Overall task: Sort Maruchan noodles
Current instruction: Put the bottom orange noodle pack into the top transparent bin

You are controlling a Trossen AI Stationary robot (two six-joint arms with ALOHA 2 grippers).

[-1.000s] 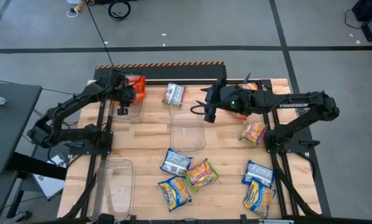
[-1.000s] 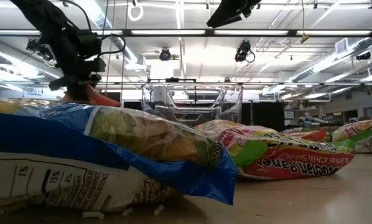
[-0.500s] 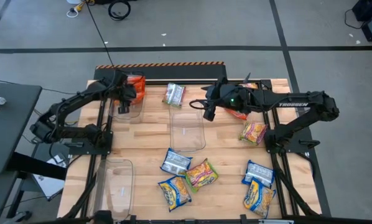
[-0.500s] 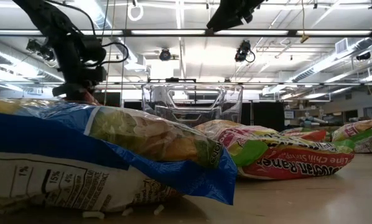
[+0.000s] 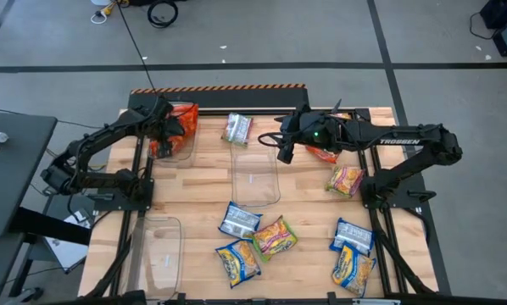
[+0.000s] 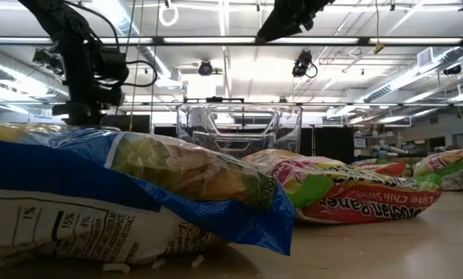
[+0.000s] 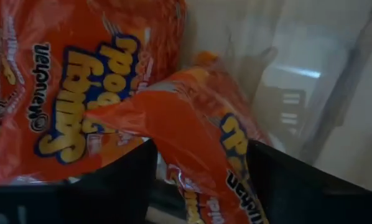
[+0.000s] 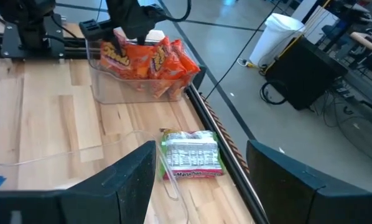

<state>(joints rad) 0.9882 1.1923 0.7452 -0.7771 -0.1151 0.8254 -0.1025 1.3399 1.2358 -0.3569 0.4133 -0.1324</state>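
My left gripper [image 5: 162, 135] reaches down into the clear bin [image 5: 177, 152] at the table's far left. An orange-red Maruchan packet [image 7: 198, 124] stands tilted between its spread fingers, with more orange-red packets [image 7: 80, 93] lying beside it in the bin. My right gripper [image 5: 285, 152] hangs open above the far end of the middle clear bin [image 5: 255, 182] and holds nothing. Other packets lie flat on the table: a green-white one [image 5: 236, 129] near the far edge, a blue and a yellow-pink-green one [image 5: 275, 235] toward the near edge. My left gripper has its open fingers [image 7: 130, 180] on either side of the orange-red packet's lower part [image 7: 201, 168], coming from above into the bin. Whether the fingers touch the packet, I cannot tell. The packet leans tilted against the other orange-red packets.
A third clear bin [image 5: 160, 250] sits at the near left. Blue packets [image 5: 353, 233] lie near right, a yellow-pink one [image 5: 347, 180] at the right and orange-red ones [image 5: 325, 152] under the right arm. Bare wood lies between the bins.
My left gripper has moved slightly left and down into the far-left bin, carrying the orange-red packet with it; in the low view the packet has sunk out of sight behind the near packets.
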